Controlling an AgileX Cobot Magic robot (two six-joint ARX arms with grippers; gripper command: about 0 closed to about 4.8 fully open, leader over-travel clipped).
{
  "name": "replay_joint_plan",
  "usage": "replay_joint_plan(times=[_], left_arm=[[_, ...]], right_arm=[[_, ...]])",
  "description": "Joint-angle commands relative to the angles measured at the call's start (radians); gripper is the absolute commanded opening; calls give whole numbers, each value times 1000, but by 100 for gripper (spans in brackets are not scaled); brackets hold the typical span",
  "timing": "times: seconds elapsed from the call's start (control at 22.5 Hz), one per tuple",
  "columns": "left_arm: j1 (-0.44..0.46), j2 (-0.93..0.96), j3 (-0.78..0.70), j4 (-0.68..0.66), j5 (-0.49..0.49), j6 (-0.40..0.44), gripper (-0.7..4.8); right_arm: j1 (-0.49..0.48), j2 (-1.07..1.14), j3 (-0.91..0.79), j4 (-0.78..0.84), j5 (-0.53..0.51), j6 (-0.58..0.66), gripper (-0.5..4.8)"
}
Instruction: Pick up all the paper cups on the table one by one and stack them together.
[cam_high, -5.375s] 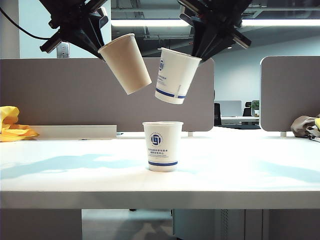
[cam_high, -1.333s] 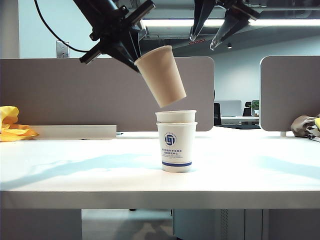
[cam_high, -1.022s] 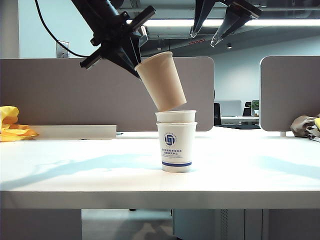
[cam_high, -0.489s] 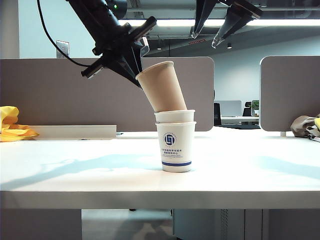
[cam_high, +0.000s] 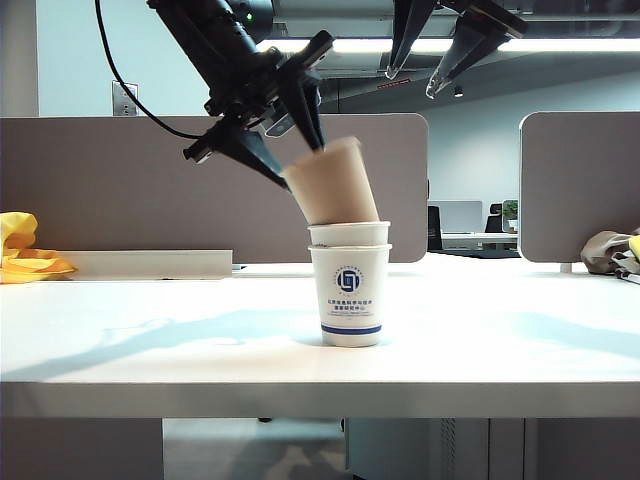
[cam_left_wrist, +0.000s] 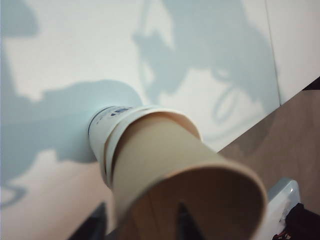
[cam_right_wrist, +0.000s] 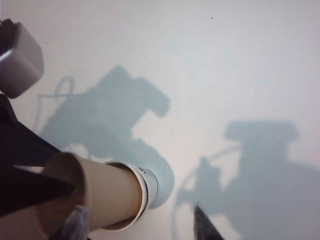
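Two white paper cups with blue logos (cam_high: 348, 295) stand nested on the table (cam_high: 150, 350) near its middle. The brown paper cup (cam_high: 335, 190) sits tilted in the top white cup (cam_high: 348, 233), leaning left. My left gripper (cam_high: 300, 165) is at the brown cup's rim with its jaws apart, open. In the left wrist view one finger (cam_left_wrist: 182, 220) is inside the brown cup (cam_left_wrist: 165, 165) and the other outside, above the white cups (cam_left_wrist: 102, 130). My right gripper (cam_high: 410, 85) hangs open and empty high above the stack. In its wrist view the right gripper (cam_right_wrist: 137, 225) looks down on the brown cup (cam_right_wrist: 105, 192).
Grey partition panels (cam_high: 120, 180) stand behind the table. A yellow cloth (cam_high: 25, 250) lies at the far left and a bundle of cloth (cam_high: 610, 250) at the far right.
The left gripper lowered the brown cup into the white stack, then spread its jaws. The stack shifted slightly left. The right gripper opened and rose a little.
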Motion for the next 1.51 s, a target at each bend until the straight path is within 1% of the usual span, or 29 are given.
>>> replay_joint_plan(times=[0.04, 0.4, 0.53, 0.76, 0.93, 1.2, 1.29, 1.38, 1.47, 1.51], left_arm=[[1, -5, 2, 6, 5, 0, 189], [3, -5, 2, 5, 3, -8, 186], [10, -5, 2, -1, 2, -10, 184], [11, -5, 0, -14, -11, 10, 184], [17, -4, 0, -55, -64, 34, 184], [24, -5, 0, -64, -71, 65, 183], [28, -5, 0, -75, -71, 80, 173], [39, -10, 0, -85, -71, 91, 144], [58, -24, 1, -80, -76, 90, 138], [69, -39, 1, -72, -94, 90, 138]], right_arm=[[-1, -8, 6, -3, -4, -3, 270], [-1, -7, 4, -16, -8, -2, 264], [13, -6, -55, 1, -19, -2, 261], [13, -5, -163, -10, -18, -5, 261], [13, 0, -169, -13, -8, -11, 261], [13, 25, -170, -24, -10, -16, 261], [13, 25, -170, -19, -6, -27, 261], [13, 20, -168, -9, -4, -28, 261], [0, 8, -168, 9, 1, -28, 261], [-1, 1, -168, 15, 0, -29, 261]])
